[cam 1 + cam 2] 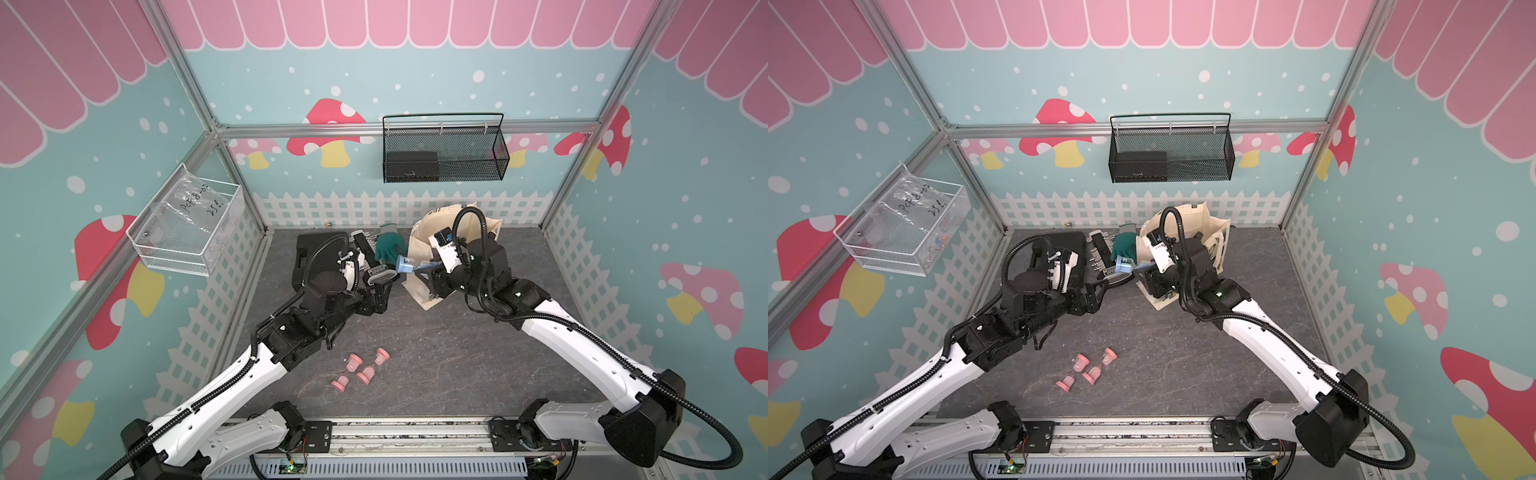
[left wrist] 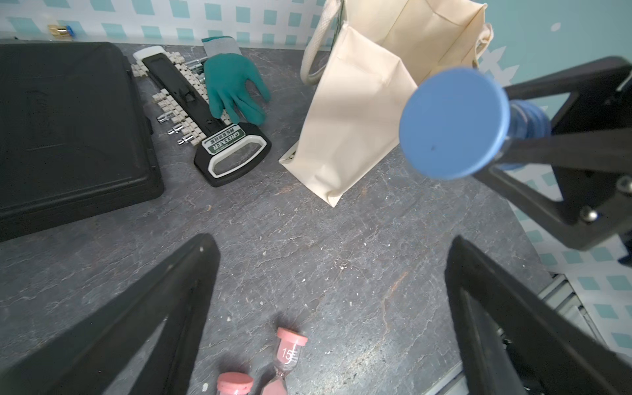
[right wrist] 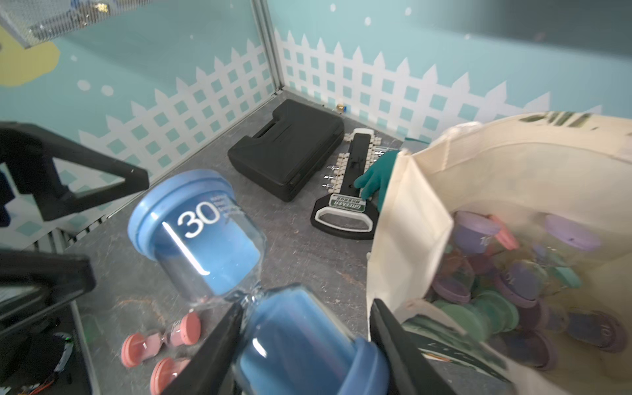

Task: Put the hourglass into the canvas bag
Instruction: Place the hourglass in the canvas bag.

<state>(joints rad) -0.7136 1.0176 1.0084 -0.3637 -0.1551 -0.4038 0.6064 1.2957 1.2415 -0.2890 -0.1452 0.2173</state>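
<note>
The right gripper [image 3: 305, 305] pinches the blue hourglass [image 3: 205, 239], marked "30", by one bulb. It holds the hourglass nearly level above the table [image 1: 457, 365], as both top views show. The hourglass hangs just outside the canvas bag [image 3: 513, 171], on the bag's 9 o'clock side.

The bag stands at about 1 o'clock from the table's middle with its mouth open. Its cream side wall rises between the hourglass and the opening. Purple and green hourglasses [image 3: 496, 290] already fill the bottom of the bag.

The left gripper [image 2: 331, 239] is spread wide and holds nothing. It sits near the hourglass's free cap, at 9 o'clock from it.

A green glove [image 2: 232, 85] lies partly on a socket rack [image 2: 219, 136], close to the bag at 11 o'clock from the table's middle. A closed black case [image 2: 68, 130] lies beyond the rack at 10 o'clock. Two pink hourglasses [image 1: 361, 370] lie on their sides at 7 o'clock, well apart from the bag.
</note>
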